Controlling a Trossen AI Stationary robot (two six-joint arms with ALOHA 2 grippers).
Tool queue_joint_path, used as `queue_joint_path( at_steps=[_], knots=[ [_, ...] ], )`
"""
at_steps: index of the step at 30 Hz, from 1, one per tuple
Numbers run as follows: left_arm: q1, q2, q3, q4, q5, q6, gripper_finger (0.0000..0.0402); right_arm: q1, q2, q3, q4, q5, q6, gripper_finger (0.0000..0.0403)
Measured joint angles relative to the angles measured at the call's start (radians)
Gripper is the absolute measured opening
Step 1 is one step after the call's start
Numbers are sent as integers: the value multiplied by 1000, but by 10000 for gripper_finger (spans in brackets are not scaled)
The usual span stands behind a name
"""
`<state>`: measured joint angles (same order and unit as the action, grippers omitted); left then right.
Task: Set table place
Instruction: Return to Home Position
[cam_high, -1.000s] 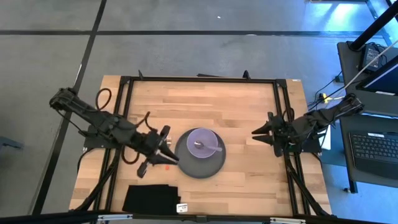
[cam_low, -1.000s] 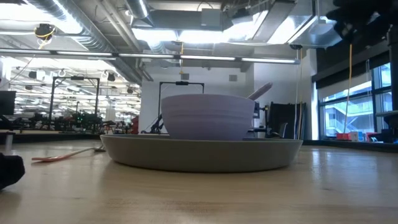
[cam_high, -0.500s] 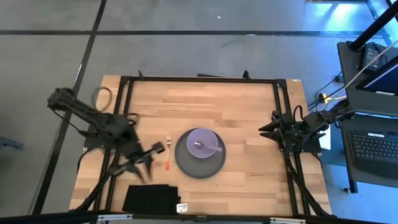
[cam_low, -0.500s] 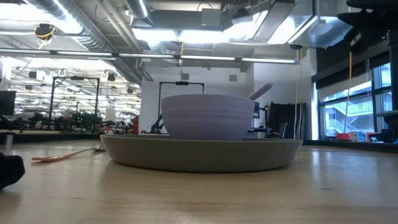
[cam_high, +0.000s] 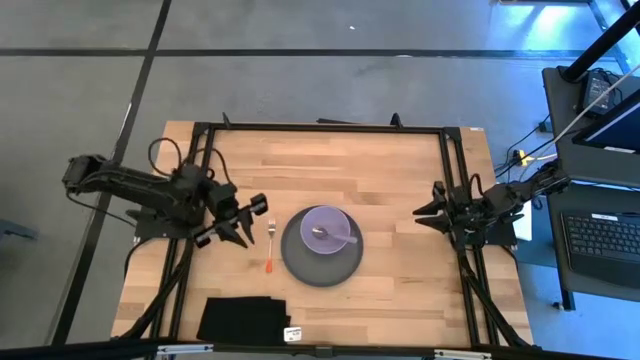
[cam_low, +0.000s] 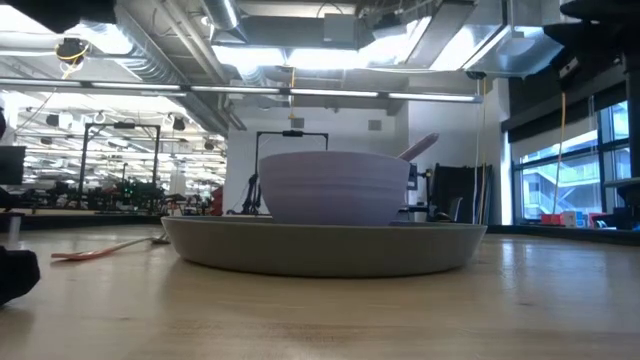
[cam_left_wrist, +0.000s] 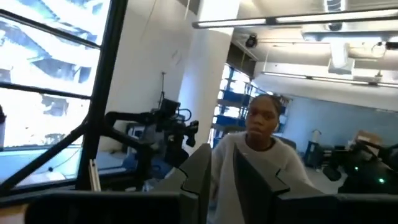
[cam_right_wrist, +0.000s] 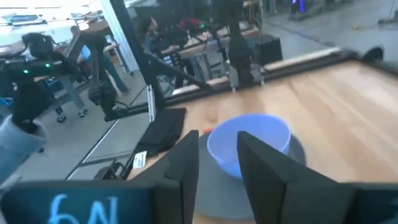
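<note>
The dark grey plate (cam_high: 300, 262) lies on the table's middle, and the lilac bowl (cam_high: 314, 220) stands in it. The lilac-handled spoon (cam_high: 337, 237) rests in the bowl, and its handle sticks out over the rim (cam_low: 420, 146). The orange-handled fork (cam_high: 269, 250) lies flat on the wood just left of the plate, tines toward the far edge. My left gripper (cam_high: 246, 220) is nearly closed and empty, left of the fork and raised. My right gripper (cam_high: 424, 205) is open and empty near the right rail. The bowl also shows in the right wrist view (cam_right_wrist: 249, 146).
A folded black cloth (cam_high: 240, 320) lies at the near left corner with a small white tag (cam_high: 293, 334) beside it. The black rail frame (cam_high: 320, 128) runs around the tabletop. A person (cam_left_wrist: 261, 155) shows beyond the table in the left wrist view.
My left gripper has drawn back from beside the plate, first toward the near edge, then up and toward the table's left. The fork has stayed flat on the wood. My right gripper has pulled back a little toward the right edge.
</note>
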<state>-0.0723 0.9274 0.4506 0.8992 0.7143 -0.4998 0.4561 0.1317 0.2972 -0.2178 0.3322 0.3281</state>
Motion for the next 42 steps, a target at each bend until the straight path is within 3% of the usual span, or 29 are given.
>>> queue_joint_path(
  at_steps=[7,11,18,27,42],
  knots=[
    [-81,-147,-73,-121,-94,73,50,-1,-61,0,-173,121,48,113],
    [-132,-235,-148,-185,-201,117,44,0,-130,0,-235,127,68,113],
    [-151,-370,-291,-165,-225,190,34,0,-130,-45,-227,133,91,113],
    [-151,-393,-428,-43,-199,154,21,0,-130,-163,-97,133,108,113],
    [-151,-394,-443,-63,-177,170,2,0,-123,-201,-42,164,103,113]
  ],
)
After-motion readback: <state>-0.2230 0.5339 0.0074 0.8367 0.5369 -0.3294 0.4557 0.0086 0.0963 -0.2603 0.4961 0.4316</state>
